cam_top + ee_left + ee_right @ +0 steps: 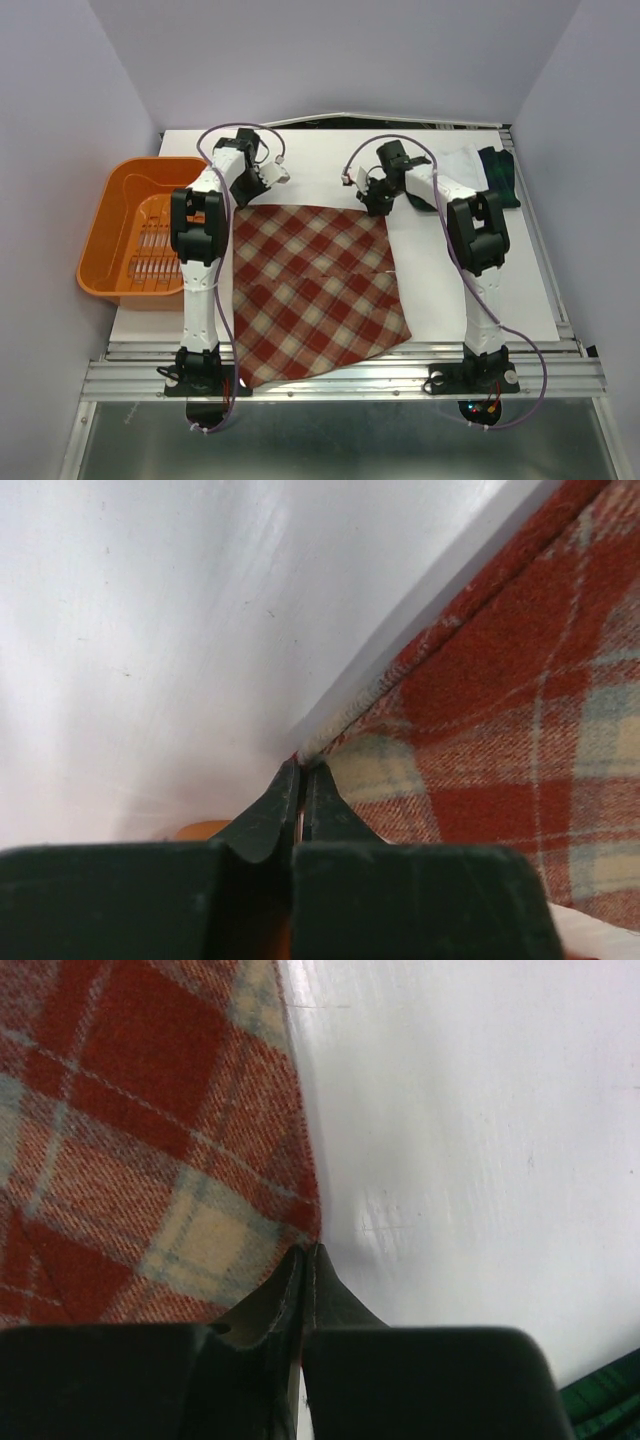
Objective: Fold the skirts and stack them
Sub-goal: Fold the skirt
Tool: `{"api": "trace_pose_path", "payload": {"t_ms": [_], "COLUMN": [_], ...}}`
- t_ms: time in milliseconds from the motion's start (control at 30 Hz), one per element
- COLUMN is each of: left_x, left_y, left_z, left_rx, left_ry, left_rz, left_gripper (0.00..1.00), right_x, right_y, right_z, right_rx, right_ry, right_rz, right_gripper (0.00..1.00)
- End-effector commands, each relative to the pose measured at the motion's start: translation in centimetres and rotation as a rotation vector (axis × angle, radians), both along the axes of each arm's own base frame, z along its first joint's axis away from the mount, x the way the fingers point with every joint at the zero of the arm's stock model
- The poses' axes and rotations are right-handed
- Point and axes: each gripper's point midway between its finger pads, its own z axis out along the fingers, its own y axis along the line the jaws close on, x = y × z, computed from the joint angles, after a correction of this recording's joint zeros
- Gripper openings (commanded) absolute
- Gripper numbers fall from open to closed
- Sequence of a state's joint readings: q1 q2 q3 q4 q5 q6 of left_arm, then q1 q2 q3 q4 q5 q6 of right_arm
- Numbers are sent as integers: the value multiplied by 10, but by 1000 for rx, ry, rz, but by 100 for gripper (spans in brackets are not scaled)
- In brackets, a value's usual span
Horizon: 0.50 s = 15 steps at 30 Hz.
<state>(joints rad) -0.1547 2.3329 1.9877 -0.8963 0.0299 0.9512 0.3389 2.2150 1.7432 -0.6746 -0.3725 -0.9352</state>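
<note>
The red-and-tan plaid skirt [318,288] lies spread flat on the white table, its near hem over the front edge. My left gripper [243,196] is shut on the skirt's far left corner [330,742]. My right gripper [377,206] is shut on its far right corner [300,1222]. Both grippers [302,768] [305,1250] sit low at the table. The dark green-navy plaid skirt [500,175] and the plain white skirt [452,165] lie at the far right behind the right arm; a green bit shows in the right wrist view [605,1405].
An orange plastic basket [125,195] stands at the left table edge beside the left arm. The table's metal rail [350,375] runs along the front. Purple walls close in on three sides.
</note>
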Motion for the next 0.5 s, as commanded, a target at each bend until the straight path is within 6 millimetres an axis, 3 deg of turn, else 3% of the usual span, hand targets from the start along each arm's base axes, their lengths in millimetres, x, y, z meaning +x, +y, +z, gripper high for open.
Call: {"api": "trace_pose_path", "payload": {"t_ms": [0,200,267,333,467], "left_x": [27,84,102,112,109], "left_y": [-6,-3,-3,-3,-2], "left_z": [44,102,137,160,206], "left_rx": [-71,-120,-142,-159,-187], "left_ry": [-119,-392,-517,-597,-709], "left_rz": [36,134,158,168,173], "left_gripper": [0,0,0,0,0], "right_x": [11,81,106,121,124], "right_y": [-24,-50,-65,-70,-69], "right_z": [-12,48,75,97,138], "right_rx": [-47,47,79,95,130], "right_ry": [46,-137,-235,-314,-394], "right_rz": [-132,-332,-403,-423,-412], "right_gripper": [1,1,1,1,1]}}
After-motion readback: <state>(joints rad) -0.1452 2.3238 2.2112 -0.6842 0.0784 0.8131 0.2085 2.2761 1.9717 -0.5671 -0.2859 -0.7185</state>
